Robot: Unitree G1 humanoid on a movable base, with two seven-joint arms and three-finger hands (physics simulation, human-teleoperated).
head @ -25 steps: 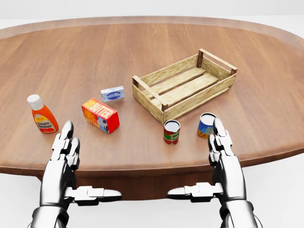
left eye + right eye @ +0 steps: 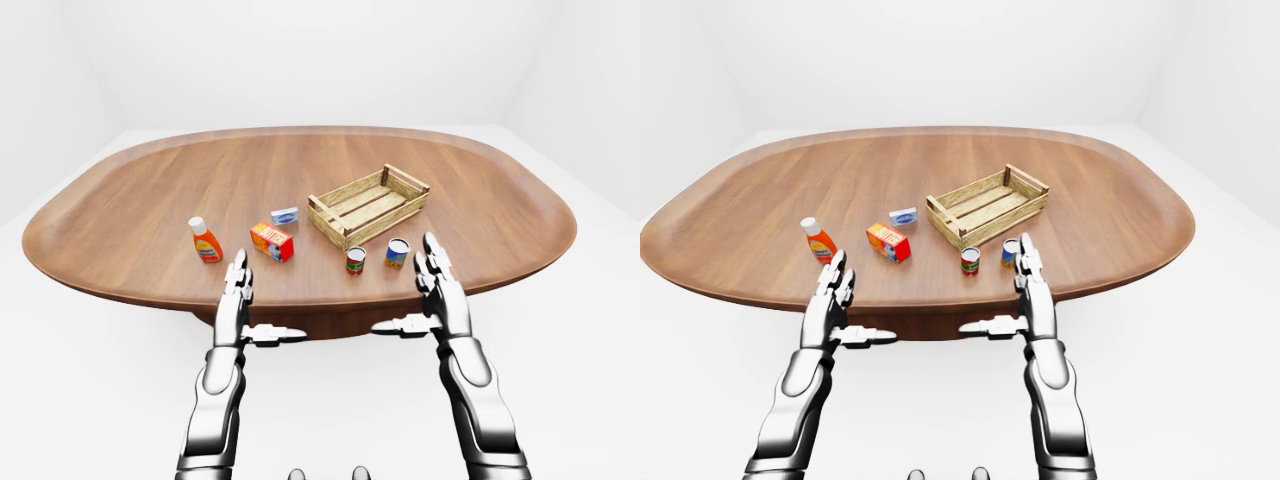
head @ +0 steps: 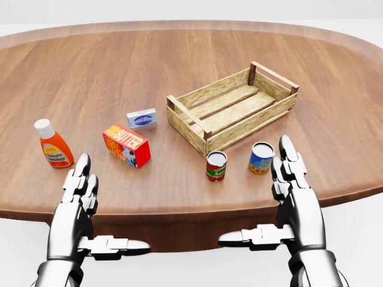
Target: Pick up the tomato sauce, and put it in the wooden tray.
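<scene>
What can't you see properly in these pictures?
- Labels on the red can and the blue can: too small to read in any view.
- Blue can in the right-eye view: partly hidden by the right robot hand.
- Table: its left and right ends are cut off by the head view's edges.

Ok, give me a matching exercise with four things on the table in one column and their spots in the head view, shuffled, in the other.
Things:
1. ketchup bottle
2. butter box
3. wooden tray
4. blue can

Places in the head view:
A. just left of the right robot hand
B. far left, above the left robot hand
C. empty, above both cans
D. between the bottle and the red can

Pairs: 1-B, 2-D, 3-C, 4-A
</scene>
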